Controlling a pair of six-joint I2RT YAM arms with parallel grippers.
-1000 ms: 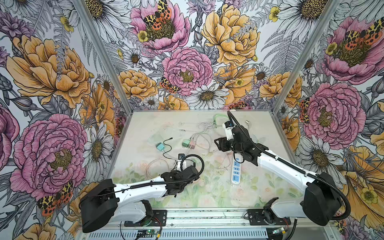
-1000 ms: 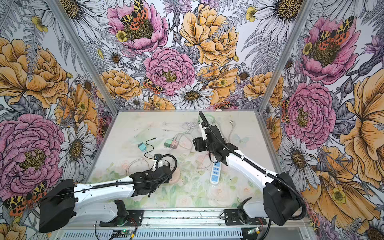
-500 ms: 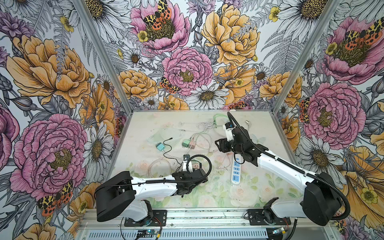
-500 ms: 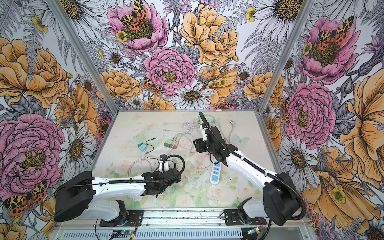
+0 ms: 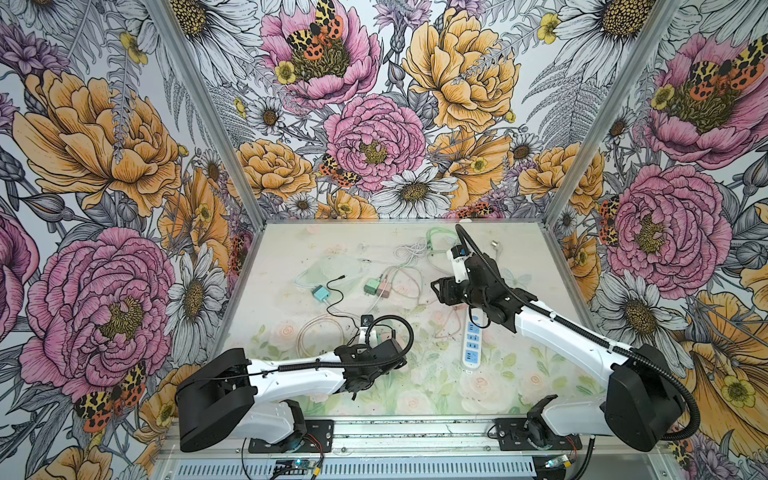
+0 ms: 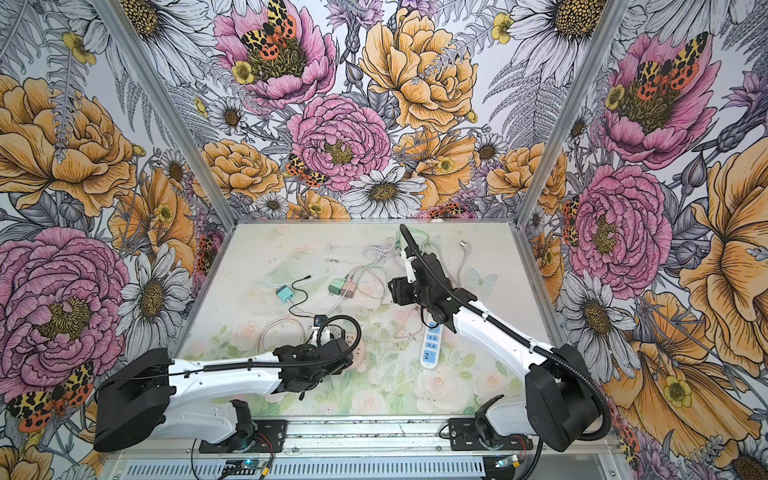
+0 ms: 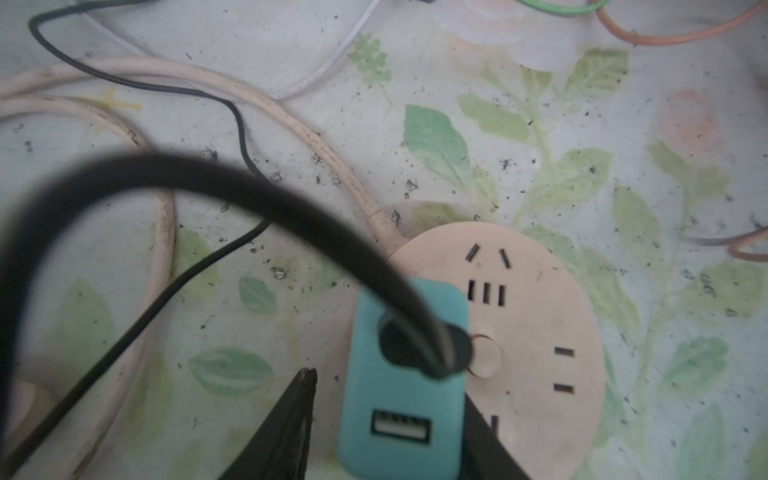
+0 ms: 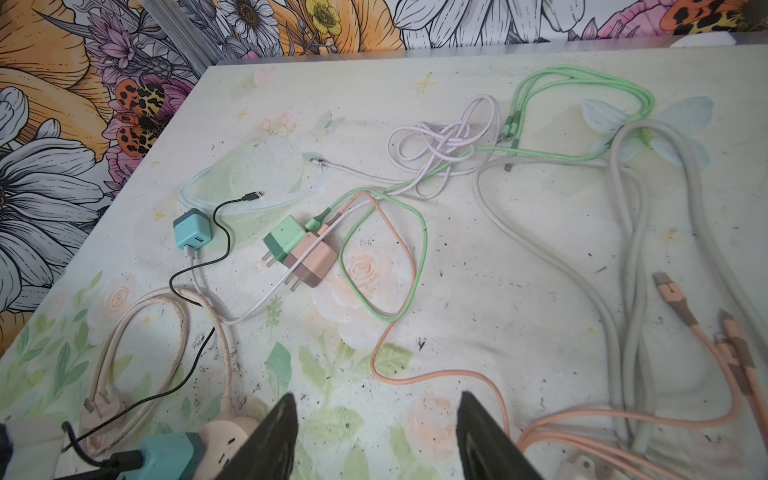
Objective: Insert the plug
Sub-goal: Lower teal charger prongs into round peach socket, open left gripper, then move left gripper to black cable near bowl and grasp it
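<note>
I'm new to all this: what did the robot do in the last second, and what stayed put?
The left gripper swung a little to the right, over the round socket. Its jaws now stand loose around the teal charger there, one finger clear of it. The right gripper, open and empty, the white power strip and the loose chargers stayed put.

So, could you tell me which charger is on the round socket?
The teal charger with the black cable, at the left gripper, sits on the round socket; the other teal charger, green charger and pink charger lie loose.
</note>
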